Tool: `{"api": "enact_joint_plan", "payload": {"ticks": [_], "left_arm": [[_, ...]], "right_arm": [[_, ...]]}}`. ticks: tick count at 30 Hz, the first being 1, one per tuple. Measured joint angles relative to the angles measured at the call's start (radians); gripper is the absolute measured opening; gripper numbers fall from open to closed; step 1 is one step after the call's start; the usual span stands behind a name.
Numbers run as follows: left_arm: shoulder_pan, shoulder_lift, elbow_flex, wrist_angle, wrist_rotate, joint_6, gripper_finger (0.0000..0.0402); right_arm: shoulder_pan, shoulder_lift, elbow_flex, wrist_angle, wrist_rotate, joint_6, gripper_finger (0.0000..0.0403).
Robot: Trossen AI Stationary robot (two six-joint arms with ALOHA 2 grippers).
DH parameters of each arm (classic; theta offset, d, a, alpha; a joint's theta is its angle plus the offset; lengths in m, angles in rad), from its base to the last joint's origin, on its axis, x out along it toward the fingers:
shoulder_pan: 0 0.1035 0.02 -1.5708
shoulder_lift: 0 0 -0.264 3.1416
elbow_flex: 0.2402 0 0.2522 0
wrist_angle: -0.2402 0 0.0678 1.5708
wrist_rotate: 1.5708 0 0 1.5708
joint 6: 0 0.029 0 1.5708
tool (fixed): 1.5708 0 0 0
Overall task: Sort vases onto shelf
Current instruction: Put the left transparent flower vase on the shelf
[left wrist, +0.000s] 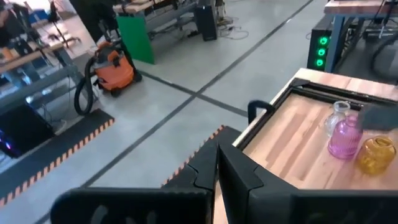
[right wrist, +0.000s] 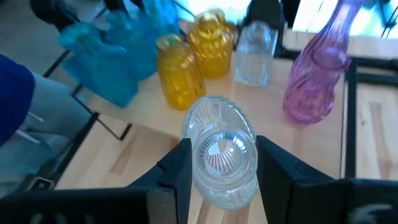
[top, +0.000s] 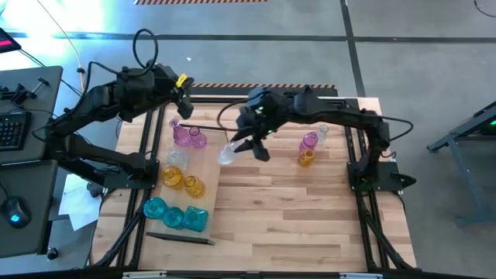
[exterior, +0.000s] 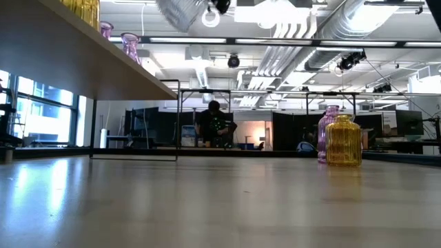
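A clear vase hangs in the air beside the shelf, with my right gripper shut on it; in the low view it shows at the top. On the shelf stand pink vases, a clear one, amber ones and teal ones. A pink vase, an amber vase and a clear vase stand on the tabletop at the right. My left gripper is shut and holds nothing, raised over the table's far left corner. My right gripper pinches the clear vase's neck between its two fingers, near the mouth. The vase is tipped over: its open mouth faces the wrist and its base points away along the fingers. It hangs clear of the table and the shelf.
Dark metal rails frame the shelf and the table's sides. A dark bar lies on the wood near the teal vases. The bare tabletop stretches across the middle and near side. A person is in the room behind.
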Motion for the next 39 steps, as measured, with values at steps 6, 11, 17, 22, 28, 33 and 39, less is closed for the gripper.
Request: {"api": "enact_joint_plan", "payload": {"ticks": [6, 11, 17, 22, 28, 33, 39], "left_arm": [[0.0, 0.002, 0.0, -0.055, 0.027, -0.045, 0.0005], [0.0, 0.006, 0.0, -0.056, 0.093, -0.064, 0.0005], [-0.002, 0.006, 0.0, -0.276, 0.398, -0.089, 0.0005], [-0.041, 0.005, 0.0, -0.431, 0.408, -0.132, 0.0005], [-0.141, 0.002, 0.0, -0.545, 0.419, -0.157, 0.0005], [-0.206, -0.004, 0.0, -0.483, 0.368, -0.264, 0.0005], [-0.273, -0.004, -0.044, -0.454, 0.417, -0.338, 0.0005]], "right_arm": [[0.0, 0.1, -0.001, 0.067, -0.018, 0.0, 0.0112], [0.005, 0.154, 0.042, 0.128, -0.033, 0.012, 0.0112], [0.005, 0.217, 0.169, 0.109, -0.054, 0.01, 0.0112], [0.004, 0.264, 0.238, 0.086, -0.057, 0.008, 0.0112], [0.003, 0.322, 0.242, 0.088, -0.054, 0.05, 0.0112], [0.003, 0.338, 0.242, 0.102, -0.022, 0.089, 0.0112], [-0.012, 0.338, 0.242, 0.12, 0.002, 0.155, 0.0112]]}}
